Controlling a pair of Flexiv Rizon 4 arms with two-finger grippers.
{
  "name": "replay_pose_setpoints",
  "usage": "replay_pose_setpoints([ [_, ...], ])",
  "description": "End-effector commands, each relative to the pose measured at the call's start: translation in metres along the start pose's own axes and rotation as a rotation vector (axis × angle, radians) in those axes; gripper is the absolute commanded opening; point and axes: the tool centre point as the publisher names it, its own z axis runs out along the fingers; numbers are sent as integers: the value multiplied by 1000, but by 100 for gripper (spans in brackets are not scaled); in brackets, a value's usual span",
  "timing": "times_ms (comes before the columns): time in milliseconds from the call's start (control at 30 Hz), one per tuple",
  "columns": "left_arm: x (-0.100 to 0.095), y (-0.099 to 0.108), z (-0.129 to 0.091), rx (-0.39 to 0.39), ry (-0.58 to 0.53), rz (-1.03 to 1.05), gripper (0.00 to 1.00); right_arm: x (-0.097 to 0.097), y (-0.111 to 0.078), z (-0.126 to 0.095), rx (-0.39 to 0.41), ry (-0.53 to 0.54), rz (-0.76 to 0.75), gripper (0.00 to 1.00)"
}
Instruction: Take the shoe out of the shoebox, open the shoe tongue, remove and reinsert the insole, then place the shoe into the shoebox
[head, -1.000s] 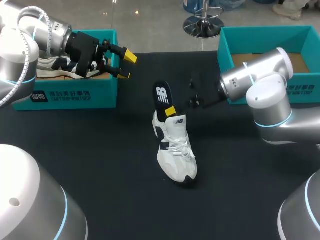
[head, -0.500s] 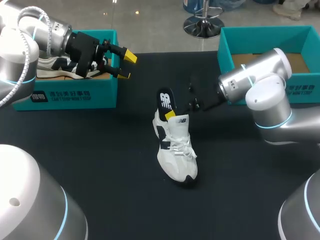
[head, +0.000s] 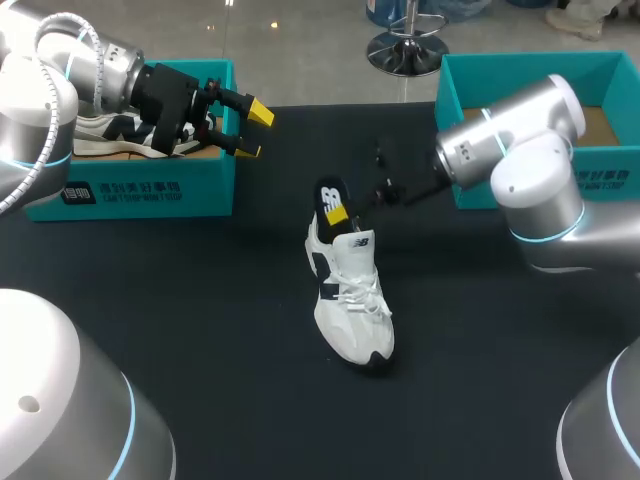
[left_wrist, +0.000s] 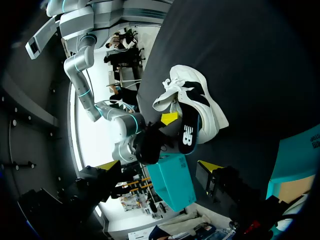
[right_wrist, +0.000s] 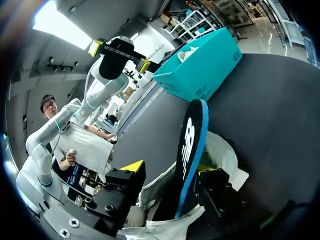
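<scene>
A white shoe (head: 352, 300) with dark panels stands on the black table, toe toward me. The black insole (head: 331, 196) sticks up out of its heel opening, partly pushed in. My right gripper (head: 342, 208) sits at that insole. In the right wrist view the insole (right_wrist: 189, 150) stands between the fingers of my right gripper (right_wrist: 169, 171), which are apart, and the yellow-tipped finger (right_wrist: 131, 166) is clear of it. My left gripper (head: 245, 125) hangs open over the near corner of the left shoebox (head: 130, 188), holding nothing. The left wrist view shows the shoe (left_wrist: 197, 100) and insole (left_wrist: 187, 135) far ahead.
The left teal shoebox holds another shoe (head: 105, 135). A second teal shoebox (head: 610, 185) stands at the back right, behind my right arm. Black table (head: 200, 320) lies around the shoe.
The insole has slid lower into the shoe. My right gripper's fingers have spread apart and let it go. My left arm has not moved.
</scene>
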Motion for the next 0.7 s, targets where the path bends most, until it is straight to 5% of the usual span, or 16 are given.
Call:
replay_pose_setpoints([
  [33,0,0,0,1,2,1,100,-4,4,5,8,5,1,0],
  [700,0,0,0,1,2,1,100,5,-30,14,66,41,93,0],
])
